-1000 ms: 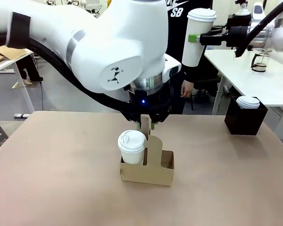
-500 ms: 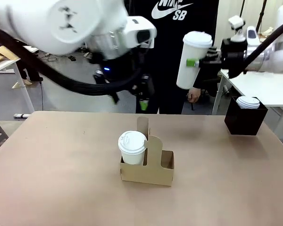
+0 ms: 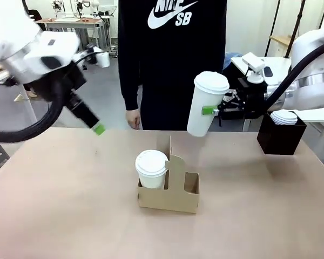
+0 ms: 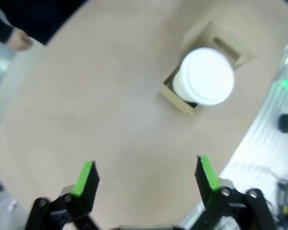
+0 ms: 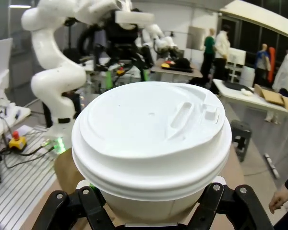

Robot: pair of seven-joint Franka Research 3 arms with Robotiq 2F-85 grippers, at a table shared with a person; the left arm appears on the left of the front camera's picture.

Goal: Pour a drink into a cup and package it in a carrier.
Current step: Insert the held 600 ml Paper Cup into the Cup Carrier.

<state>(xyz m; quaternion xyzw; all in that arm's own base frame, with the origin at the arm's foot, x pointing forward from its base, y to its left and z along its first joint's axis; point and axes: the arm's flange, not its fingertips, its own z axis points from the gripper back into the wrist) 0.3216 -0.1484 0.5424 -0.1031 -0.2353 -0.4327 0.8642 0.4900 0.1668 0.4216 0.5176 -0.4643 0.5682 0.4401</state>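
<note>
Lidded white cup (image 3: 151, 168) upright in brown cardboard carrier (image 3: 169, 193), second lidded cup (image 3: 204, 105) aloft

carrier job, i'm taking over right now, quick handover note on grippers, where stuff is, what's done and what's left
Left gripper: open, holds nothing, raised over the table's left side, away from the carrier.
Right gripper: shut on a lidded cup, held tilted in the air above and behind the carrier.
Carrier: upright mid-table; first lidded cup sits in its left slot, right slot vacant.
Black box with spare lids at the far right of the table.
Person stands at the far side, hand hanging by the table edge.
Done: one cup packed.
Left: lower the held cup into the right slot, release.
</note>
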